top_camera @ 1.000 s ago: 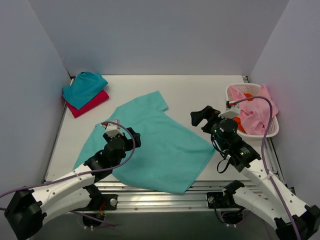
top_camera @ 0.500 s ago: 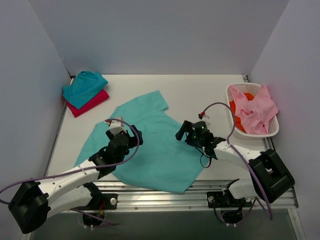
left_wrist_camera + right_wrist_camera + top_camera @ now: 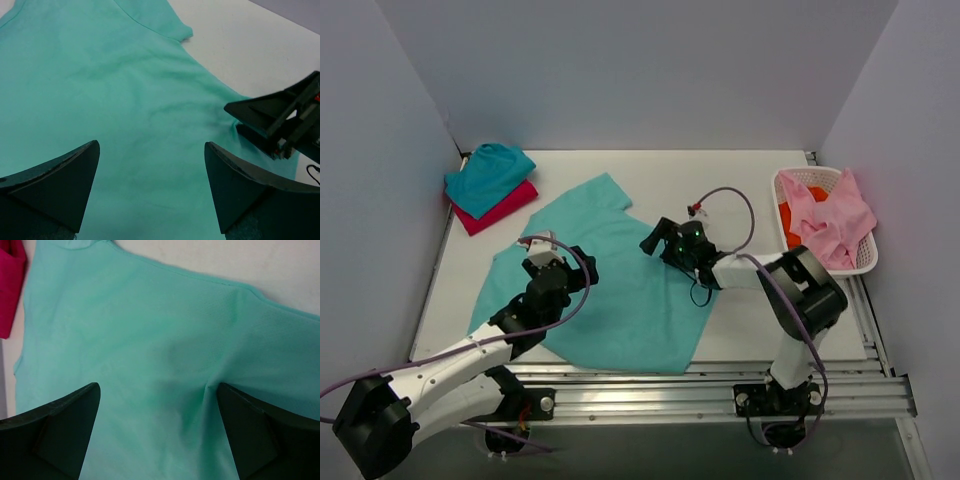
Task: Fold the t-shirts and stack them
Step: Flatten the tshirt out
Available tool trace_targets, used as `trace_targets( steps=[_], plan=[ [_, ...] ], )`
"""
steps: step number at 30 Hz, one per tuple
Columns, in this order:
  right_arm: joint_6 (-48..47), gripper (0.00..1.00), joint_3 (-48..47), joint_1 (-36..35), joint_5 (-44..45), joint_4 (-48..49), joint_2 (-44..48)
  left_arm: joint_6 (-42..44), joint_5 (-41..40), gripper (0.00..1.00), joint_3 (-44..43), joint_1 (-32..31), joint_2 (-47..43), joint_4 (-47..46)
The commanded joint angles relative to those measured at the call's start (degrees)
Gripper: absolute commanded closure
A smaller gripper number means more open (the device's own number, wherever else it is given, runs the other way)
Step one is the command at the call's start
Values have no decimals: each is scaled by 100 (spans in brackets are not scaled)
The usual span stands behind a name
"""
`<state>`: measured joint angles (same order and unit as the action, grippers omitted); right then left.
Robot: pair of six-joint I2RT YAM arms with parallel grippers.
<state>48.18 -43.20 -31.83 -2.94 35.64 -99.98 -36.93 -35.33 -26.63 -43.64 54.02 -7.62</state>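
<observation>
The large mint-green t-shirt (image 3: 620,290) lies spread flat in the middle of the table, a sleeve (image 3: 605,190) pointing to the back. A folded teal t-shirt (image 3: 488,175) rests on a folded magenta one (image 3: 510,205) at the back left. My left gripper (image 3: 570,265) (image 3: 150,185) hovers open over the mint shirt's left half. My right gripper (image 3: 660,238) (image 3: 157,425) stands open and low on its right half. One of its fingers (image 3: 260,430) presses a pucker into the cloth. The left wrist view shows the right gripper (image 3: 280,120) too.
A white lattice basket (image 3: 790,178) at the right edge holds pink cloth (image 3: 835,225) and orange cloth (image 3: 790,215). Grey walls close in the table on three sides. A metal rail (image 3: 720,375) runs along the near edge. The magenta shirt's edge (image 3: 10,285) shows in the right wrist view.
My right arm has swung left from near the basket onto the mint shirt. The shirt has slid left with it, its sleeve shifting back-left. The left gripper has barely moved.
</observation>
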Motion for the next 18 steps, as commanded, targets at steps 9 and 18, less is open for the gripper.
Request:
trace_targets(
  steps=[9,18],
  plan=[
    [-19,1,-2075,1083,-323,173,-1884,186,44,6,-35,400,-68,-179],
    [-1249,1,-5952,1601,-346,-1146,-2992,177,220,6,-149,505,30,-161]
  ],
)
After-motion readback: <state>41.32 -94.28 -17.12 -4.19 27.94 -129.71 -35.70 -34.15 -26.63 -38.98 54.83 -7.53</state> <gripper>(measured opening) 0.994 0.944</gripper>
